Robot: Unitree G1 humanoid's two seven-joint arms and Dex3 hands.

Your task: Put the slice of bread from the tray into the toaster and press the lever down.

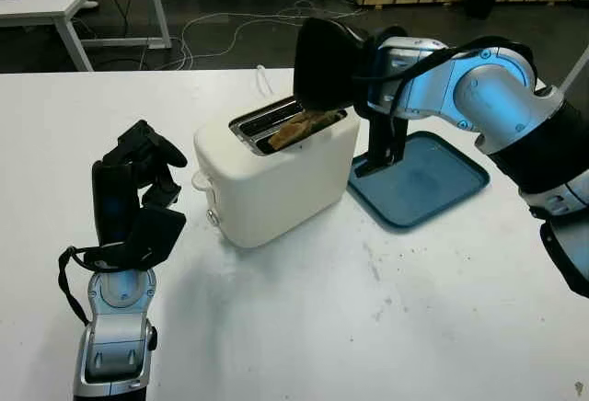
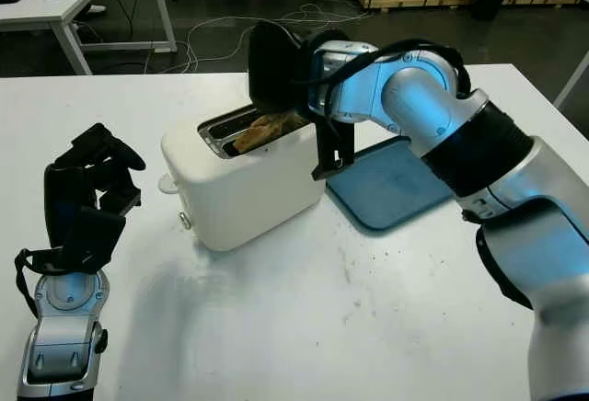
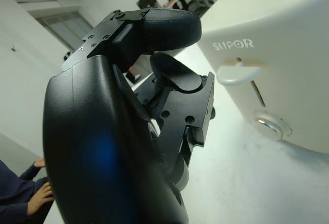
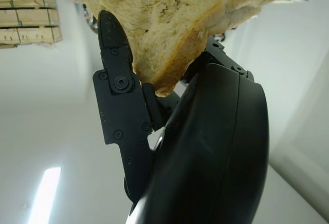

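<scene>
**Bread going into the slot**

My left hand (image 1: 138, 189) is up beside the white toaster (image 1: 276, 176), curled and holding nothing. The toaster's lever (image 3: 237, 72) faces it. My right hand (image 1: 327, 65) pinches the bread slice (image 1: 299, 128) over the near slot, with the low end already in. Bread is light, soft and crumbly, so I think I should hold its top edge gently. The slot is narrow. The blue tray (image 1: 433, 180) sits right of the toaster with room around it.
</scene>
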